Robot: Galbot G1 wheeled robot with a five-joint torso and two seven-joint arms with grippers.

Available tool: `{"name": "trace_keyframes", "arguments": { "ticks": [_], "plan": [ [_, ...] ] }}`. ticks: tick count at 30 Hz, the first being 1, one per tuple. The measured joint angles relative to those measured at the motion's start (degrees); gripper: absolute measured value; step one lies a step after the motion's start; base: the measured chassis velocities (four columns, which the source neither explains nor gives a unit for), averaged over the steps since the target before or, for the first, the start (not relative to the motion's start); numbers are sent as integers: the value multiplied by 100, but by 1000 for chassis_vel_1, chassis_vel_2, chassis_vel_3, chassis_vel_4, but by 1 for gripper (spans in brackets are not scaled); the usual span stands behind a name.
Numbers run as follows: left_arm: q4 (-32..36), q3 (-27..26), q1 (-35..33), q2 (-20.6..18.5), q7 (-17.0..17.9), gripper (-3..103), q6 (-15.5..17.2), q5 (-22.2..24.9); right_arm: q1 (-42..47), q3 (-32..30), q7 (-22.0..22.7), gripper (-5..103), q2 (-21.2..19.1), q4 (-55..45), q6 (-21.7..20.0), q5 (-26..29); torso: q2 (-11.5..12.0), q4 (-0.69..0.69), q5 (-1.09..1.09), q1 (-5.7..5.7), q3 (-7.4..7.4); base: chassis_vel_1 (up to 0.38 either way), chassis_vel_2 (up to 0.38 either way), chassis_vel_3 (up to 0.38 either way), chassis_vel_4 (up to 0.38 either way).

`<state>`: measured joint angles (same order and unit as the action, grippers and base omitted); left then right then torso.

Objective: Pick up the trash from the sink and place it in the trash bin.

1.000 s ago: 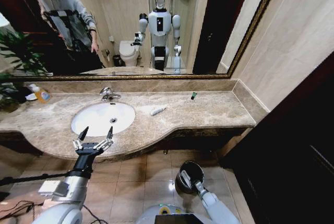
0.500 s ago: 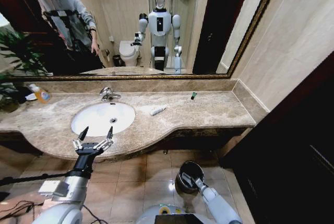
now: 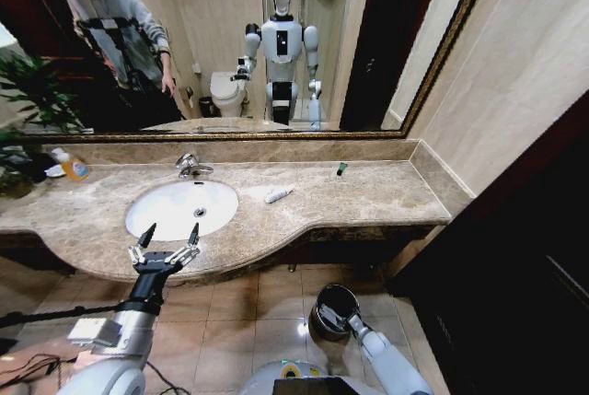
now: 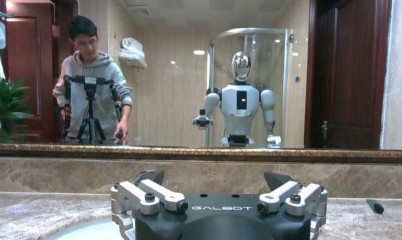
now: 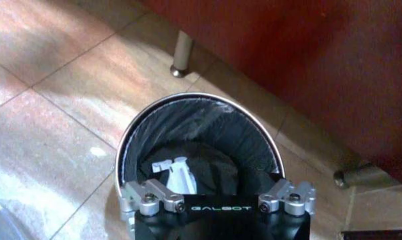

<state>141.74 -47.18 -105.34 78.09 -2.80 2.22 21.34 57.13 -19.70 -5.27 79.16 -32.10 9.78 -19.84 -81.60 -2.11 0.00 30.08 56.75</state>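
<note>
Going left to right for you.

Far left on the counter, by the mirror: orange-yellow soap bottle (image 3: 74, 168). Not trash, leave it.

Left gripper (image 3: 166, 244) hovers at the counter's front edge, just in front of the sink (image 3: 145, 214), fingers spread wide, nothing between them. The left wrist view shows the same: left gripper (image 4: 220, 186) released, facing the mirror.

From the head view the sink basin looks bare; I can't make out any scraps in it. The faucet (image 3: 191, 166) sits behind it.

Right of the basin, on the marble: one small white tube (image 3: 279, 194), lying flat and well clear of the rim. Further right, near the backsplash, a tiny green-capped piece (image 3: 340, 168), also seen from the left wrist (image 4: 375, 206). Both are trash by the look of them, and both are on the counter, not in the sink.

Down on the floor under the counter: the trash bin (image 3: 326, 297), dark with a shiny rim. Right gripper (image 5: 218, 191) hangs directly over its mouth. Its fingers show at the bottom of the right wrist frame, and they're spread wide. A white scrap (image 5: 176, 176) lies on the bin liner below it, so at least one piece is already in.

My read: you're at the drop step, or just past it, on the right arm. The next move calls for lifting the right arm clear of the rim, then going for the white tube. It lies flat on slick marble, so come in low with the jaws across its short axis, or it'll skate.
</note>
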Motion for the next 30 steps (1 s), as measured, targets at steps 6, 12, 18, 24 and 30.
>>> {"name": "trace_keyframes", "arguments": {
  "ticks": [6,12,18,24,30],
  "plan": [
    [0,0,0,0,0,100,0,0,326,4,133,100,-24,-686,-42,493,0,0,0,0,0,0,0,0,0],
    [0,0,0,0,0,100,0,0,1075,-22,143,100,-125,-1986,-342,986,0,0,-1,0,0,0,0,0,0],
    [0,0,0,0,0,100,0,0,1951,-158,219,100,-341,-3450,-479,1223,-1,0,0,-1,0,0,0,0,0],
    [0,0,0,0,0,100,0,0,2605,-621,514,100,-414,-4586,-63,1277,-1,0,0,-1,0,0,0,0,0],
    [0,0,0,0,0,100,0,0,3261,-1040,567,100,-388,-5825,29,1453,-1,0,-2,-1,-1,0,0,0,0]
  ]
}}
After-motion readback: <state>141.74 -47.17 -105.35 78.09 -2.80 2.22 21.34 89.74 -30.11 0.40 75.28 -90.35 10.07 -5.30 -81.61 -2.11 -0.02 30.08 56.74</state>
